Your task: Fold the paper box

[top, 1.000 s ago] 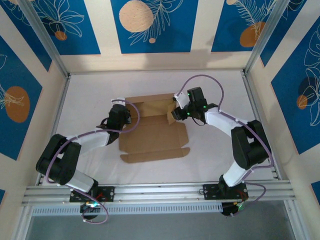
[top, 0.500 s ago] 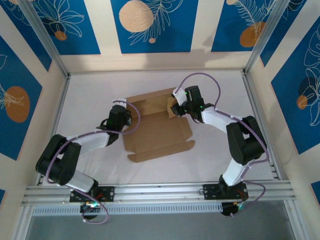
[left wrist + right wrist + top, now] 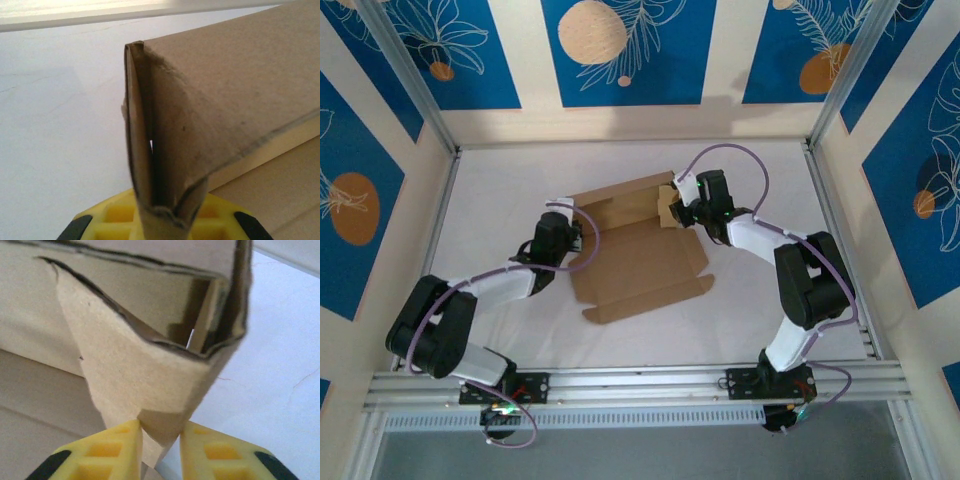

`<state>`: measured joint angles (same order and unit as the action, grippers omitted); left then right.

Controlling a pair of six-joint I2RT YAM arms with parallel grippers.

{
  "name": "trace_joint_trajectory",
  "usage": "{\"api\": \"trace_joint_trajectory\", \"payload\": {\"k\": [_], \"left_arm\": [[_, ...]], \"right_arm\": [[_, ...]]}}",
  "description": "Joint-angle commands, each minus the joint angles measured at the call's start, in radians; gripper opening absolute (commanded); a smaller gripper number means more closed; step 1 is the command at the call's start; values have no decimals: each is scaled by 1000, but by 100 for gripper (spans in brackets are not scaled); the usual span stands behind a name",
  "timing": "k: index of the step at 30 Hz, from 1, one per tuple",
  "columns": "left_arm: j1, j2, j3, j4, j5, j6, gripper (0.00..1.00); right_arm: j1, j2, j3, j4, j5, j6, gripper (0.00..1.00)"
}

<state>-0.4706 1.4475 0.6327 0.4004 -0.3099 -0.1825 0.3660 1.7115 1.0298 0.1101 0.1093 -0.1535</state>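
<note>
The paper box (image 3: 642,262) is a brown cardboard sheet lying mid-table, with its rear wall folded up. My left gripper (image 3: 576,233) is at the box's rear left corner. In the left wrist view it (image 3: 167,220) is shut on a doubled-over flap (image 3: 165,125) that stands on edge. My right gripper (image 3: 673,212) is at the rear right corner. In the right wrist view its yellow fingers (image 3: 117,450) are on both sides of a folded corner flap (image 3: 150,380), with the gripper (image 3: 160,437) still closing on it. The front flap (image 3: 650,298) lies flat.
The white table (image 3: 750,310) is fenced by aluminium rails, with one post at each rear corner (image 3: 440,130). A rail (image 3: 640,382) runs along the near edge by the arm bases. Purple cables (image 3: 730,150) loop above both arms.
My right gripper is closing on the box's rear right corner flap. The box has turned slightly and slid to the right. The left gripper has kept its grip.
</note>
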Motion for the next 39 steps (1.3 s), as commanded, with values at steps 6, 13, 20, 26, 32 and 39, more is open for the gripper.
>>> {"api": "trace_joint_trajectory", "payload": {"k": [6,13,20,26,32,39], "left_arm": [[-13,-21,-10,-19,100,44,0],[-13,-45,-16,-35,101,49,0],[-13,-44,-25,-32,140,46,0],[-13,-54,-28,-35,138,48,0],[-13,-48,-31,-27,128,33,0],[-13,-41,-29,-16,112,6,0]], "right_arm": [[3,18,11,66,-8,-21,12],[-31,-16,-20,83,-61,-49,9],[-44,4,26,9,-64,-123,34],[-82,19,54,-20,-110,-137,35],[-76,49,51,-67,-135,-111,34],[-38,83,67,-116,-31,-111,30]]}}
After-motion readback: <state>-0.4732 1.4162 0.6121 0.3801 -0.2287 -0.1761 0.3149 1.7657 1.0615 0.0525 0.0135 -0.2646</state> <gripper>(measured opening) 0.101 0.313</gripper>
